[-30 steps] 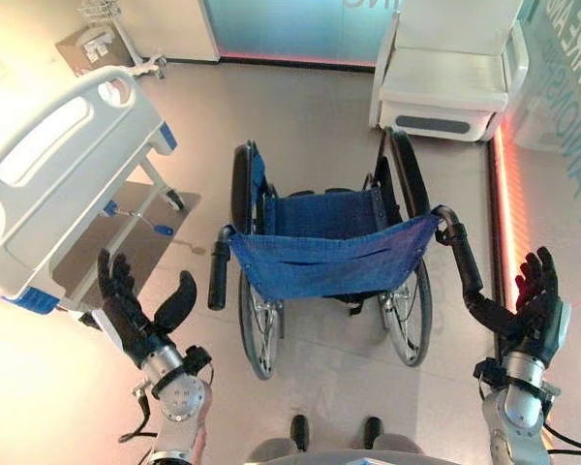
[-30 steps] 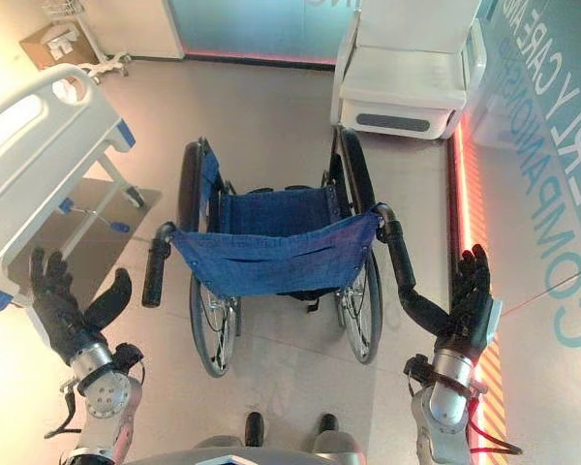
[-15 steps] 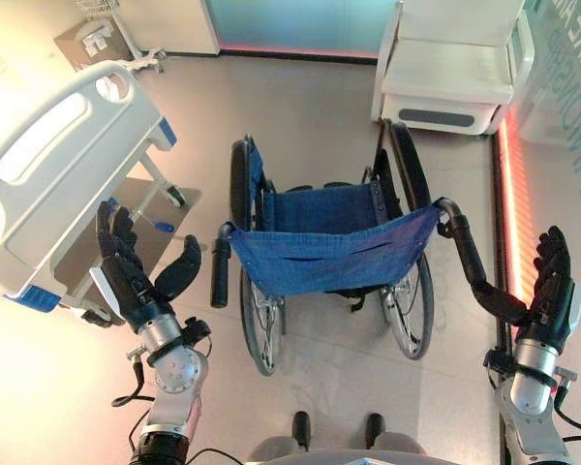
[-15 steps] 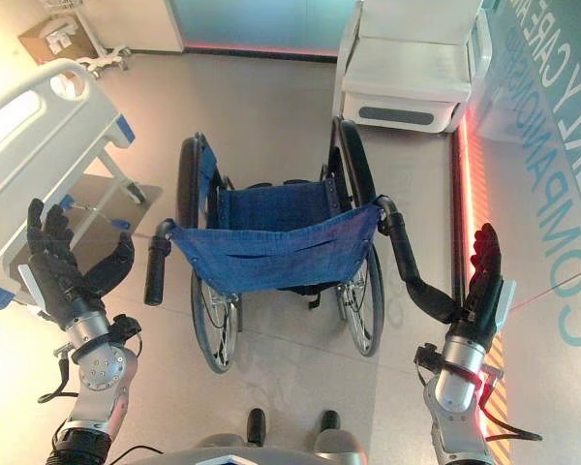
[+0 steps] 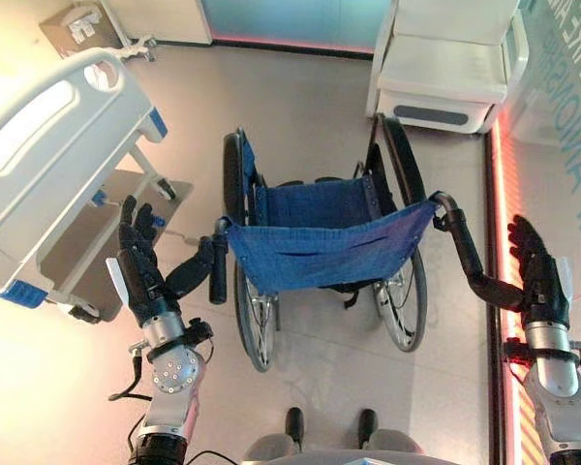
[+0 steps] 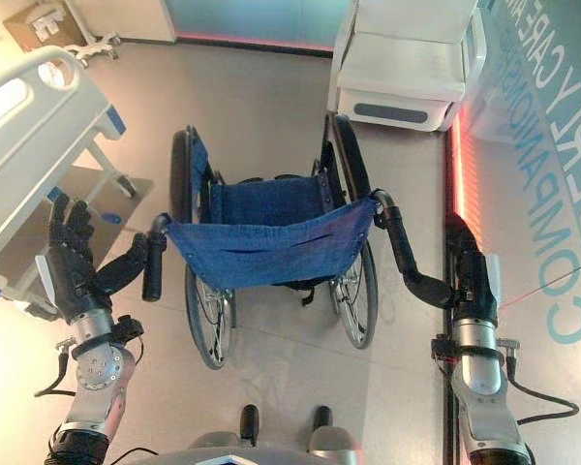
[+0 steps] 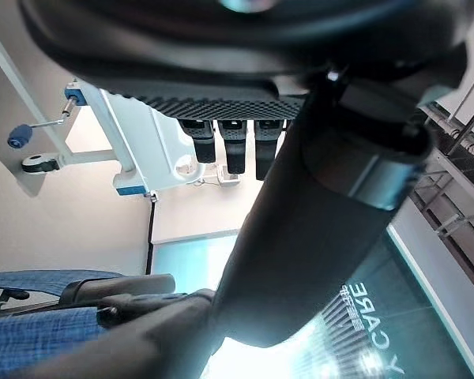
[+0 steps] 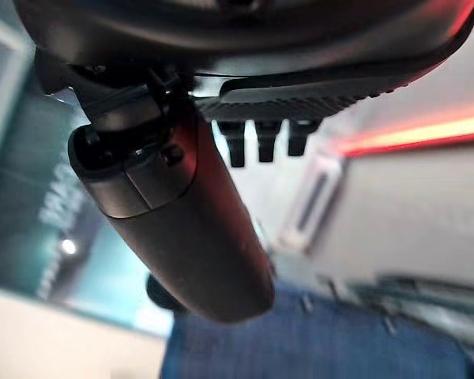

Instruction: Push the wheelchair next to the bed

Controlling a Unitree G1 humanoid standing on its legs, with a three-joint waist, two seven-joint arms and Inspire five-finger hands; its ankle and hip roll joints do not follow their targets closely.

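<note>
Wheelchair (image 5: 320, 242) between both open hands.

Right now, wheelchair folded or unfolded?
Unfolded. The wheelchair stands on its wheels, and its blue back sling is stretched wide between the two push handles.

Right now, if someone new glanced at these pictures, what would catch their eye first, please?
The wheelchair with its blue sling back sits in the middle of the floor, push handles toward the robot. The open left hand reaches its thumb to the left handle, and the open right hand does the same at the right. A white bed stands at left, a white armchair beyond.
</note>
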